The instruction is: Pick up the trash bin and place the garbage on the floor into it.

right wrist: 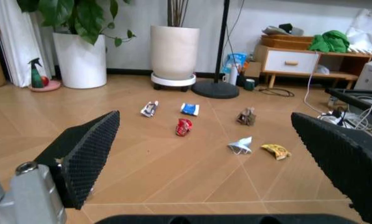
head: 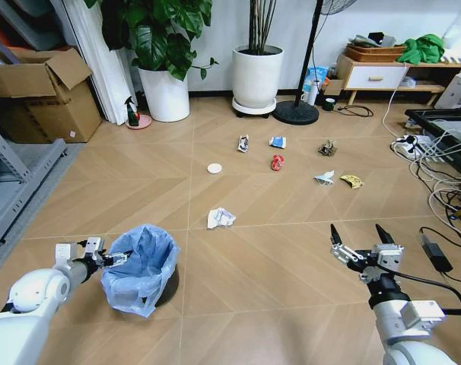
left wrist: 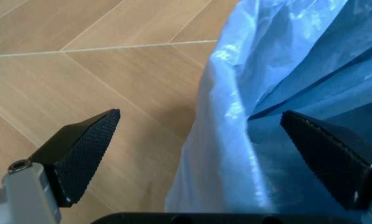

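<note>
The trash bin (head: 143,270), dark with a crinkly light blue bag, stands on the floor (head: 276,251) at near left. My left gripper (head: 112,257) is open astride its rim: one finger (left wrist: 80,154) is outside and the other (left wrist: 329,154) inside the bag (left wrist: 235,140). At near right my right gripper (head: 361,242) hovers open, holding nothing. The garbage lies farther out: crumpled white paper (head: 220,218), a white disc (head: 214,168), a red can (head: 277,162), a blue wrapper (head: 278,141), a black-white wrapper (head: 243,143), brown paper (head: 327,148), a light blue face mask and a yellow wrapper (head: 352,181).
Two white plant pots (head: 166,93) (head: 257,76), a green spray bottle (head: 131,112) and a fan base (head: 295,112) line the back wall. A cardboard box (head: 44,95) and metal shelf (head: 17,182) are at left. Cables and a power strip (head: 413,144) lie at right.
</note>
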Robot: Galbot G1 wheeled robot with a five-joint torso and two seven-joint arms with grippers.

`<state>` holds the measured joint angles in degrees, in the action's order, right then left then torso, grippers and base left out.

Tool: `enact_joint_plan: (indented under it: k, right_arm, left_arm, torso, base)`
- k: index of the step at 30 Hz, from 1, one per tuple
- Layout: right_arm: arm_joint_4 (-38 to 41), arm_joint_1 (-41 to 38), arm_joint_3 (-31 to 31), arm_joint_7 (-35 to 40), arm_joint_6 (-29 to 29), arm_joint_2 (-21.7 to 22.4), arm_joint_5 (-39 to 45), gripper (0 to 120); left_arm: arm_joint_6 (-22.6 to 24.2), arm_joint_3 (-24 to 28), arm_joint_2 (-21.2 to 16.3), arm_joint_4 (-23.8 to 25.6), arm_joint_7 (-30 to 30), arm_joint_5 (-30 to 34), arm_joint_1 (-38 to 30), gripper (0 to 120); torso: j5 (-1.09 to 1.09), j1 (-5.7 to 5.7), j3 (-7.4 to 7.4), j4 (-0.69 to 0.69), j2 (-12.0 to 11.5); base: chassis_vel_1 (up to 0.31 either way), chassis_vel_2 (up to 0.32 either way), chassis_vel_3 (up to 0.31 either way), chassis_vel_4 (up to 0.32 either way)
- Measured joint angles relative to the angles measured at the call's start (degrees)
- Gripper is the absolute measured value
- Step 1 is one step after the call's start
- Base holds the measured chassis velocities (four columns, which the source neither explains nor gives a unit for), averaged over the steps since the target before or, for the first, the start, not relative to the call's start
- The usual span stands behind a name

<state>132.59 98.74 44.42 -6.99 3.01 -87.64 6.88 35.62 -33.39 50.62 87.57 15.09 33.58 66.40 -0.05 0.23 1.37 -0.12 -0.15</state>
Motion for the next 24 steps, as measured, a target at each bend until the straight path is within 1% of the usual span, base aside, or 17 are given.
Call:
enact_joint_plan:
  k: [3, 4, 5, 6, 9, 10, 11, 13, 15, 17, 18, 19, 22, 23, 24]
  right_arm:
    - [-0.09, 0.02, 0.04, 0.01, -0.06, -0.04, 0.0, 100]
    - [-0.13, 0.02, 0.06, 0.02, -0.08, -0.04, 0.0, 100]
    - [-0.15, 0.0, 0.08, 0.02, -0.09, -0.04, 0.0, 100]
    - [-0.15, 0.0, 0.08, 0.02, -0.09, -0.04, 0.0, 100]
    - [-0.29, -0.07, 0.15, 0.05, -0.1, 0.01, 0.0, 100]
    - [-0.29, -0.07, 0.15, 0.05, -0.1, 0.01, 0.0, 100]
    - [-0.47, -0.13, 0.22, 0.06, -0.2, 0.03, -0.04, 100]
    - [-0.62, -0.15, 0.3, 0.07, -0.32, 0.03, -0.07, 100]
    - [-0.65, -0.15, 0.31, 0.07, -0.33, 0.03, -0.07, 100]
    - [-0.68, -0.19, 0.34, 0.1, -0.33, -0.02, -0.08, 100]
    - [-0.68, -0.19, 0.34, 0.1, -0.33, -0.02, -0.08, 100]
    - [-0.69, -0.21, 0.34, 0.13, -0.34, -0.08, -0.08, 100]
    - [-0.76, -0.24, 0.34, 0.18, -0.34, -0.12, -0.1, 100]
    - [-0.76, -0.24, 0.34, 0.18, -0.34, -0.12, -0.1, 100]
    - [-0.76, -0.25, 0.34, 0.19, -0.34, -0.14, -0.11, 100]
  left_arm:
    - [0.38, -0.01, -0.25, -0.39, 1.24, -0.08, -0.15, 100]
    - [0.57, -0.01, -0.28, -0.64, 1.47, -0.15, -0.28, 99]
    - [0.66, 0.12, -0.27, -0.91, 1.59, -0.19, -0.44, 95]
    - [0.66, 0.12, -0.27, -0.91, 1.59, -0.19, -0.44, 95]
    - [0.67, 0.46, -0.14, -1.4, 1.71, -0.28, -0.79, 82]
    - [0.67, 0.46, -0.14, -1.4, 1.71, -0.28, -0.79, 82]
    - [0.66, 0.59, -0.04, -1.5, 1.71, -0.28, -0.92, 74]
    - [0.66, 0.69, 0.07, -1.6, 1.71, -0.29, -1.08, 66]
    - [0.66, 0.71, 0.09, -1.61, 1.71, -0.29, -1.11, 64]
    - [0.7, 0.85, 0.14, -1.68, 1.73, -0.49, -1.16, 52]
    - [0.7, 0.85, 0.14, -1.68, 1.73, -0.49, -1.16, 52]
    - [0.71, 0.9, 0.14, -1.68, 1.85, -0.67, -1.14, 46]
    - [0.72, 0.95, 0.15, -1.64, 1.97, -0.92, -1.06, 32]
    - [0.72, 0.95, 0.15, -1.64, 1.97, -0.92, -1.06, 32]
    - [0.72, 0.96, 0.13, -1.6, 2.03, -0.95, -1.04, 29]
  torso:
    - [0.0, 0.0, 0.0, 0.0, 0.0]
    - [0.0, 0.0, 0.0, 0.0, 0.0]
    - [0.0, 0.0, 0.0, 0.0, 0.0]
    - [0.0, 0.0, 0.0, 0.0, 0.0]
    - [0.03, 0.0, -0.01, 0.0, 0.0]
    - [0.03, 0.0, -0.01, 0.0, 0.0]
    - [0.03, 0.0, -0.01, 0.0, 0.0]
    - [0.04, 0.0, -0.01, 0.01, 0.0]
    - [0.03, 0.0, -0.01, 0.0, 0.0]
    - [0.03, 0.0, -0.01, 0.0, 0.01]
    - [0.03, 0.0, -0.01, 0.0, 0.01]
    - [0.03, -0.01, -0.01, 0.0, 0.01]
    - [0.02, -0.01, -0.01, 0.0, 0.01]
    - [0.02, -0.01, -0.01, 0.0, 0.01]
    - [0.01, 0.0, -0.01, 0.0, 0.01]
  base:
    - [0.0, 0.0, 0.0, 0.0]
    - [0.0, 0.0, 0.0, 0.0]
    - [0.0, 0.0, 0.0, 0.0]
    - [0.0, 0.0, 0.0, 0.0]
    - [0.0, 0.0, 0.0, 0.0]
    - [0.0, 0.0, 0.0, 0.0]
    - [0.0, 0.0, 0.0, 0.0]
    - [0.0, 0.0, 0.0, 0.0]
    - [0.0, 0.0, 0.0, 0.0]
    - [0.0, 0.0, 0.0, 0.0]
    - [0.0, 0.0, 0.0, 0.0]
    - [0.0, 0.0, 0.0, 0.0]
    - [0.0, 0.0, 0.0, 0.0]
    - [0.0, 0.0, 0.0, 0.0]
    - [0.0, 0.0, 0.0, 0.0]
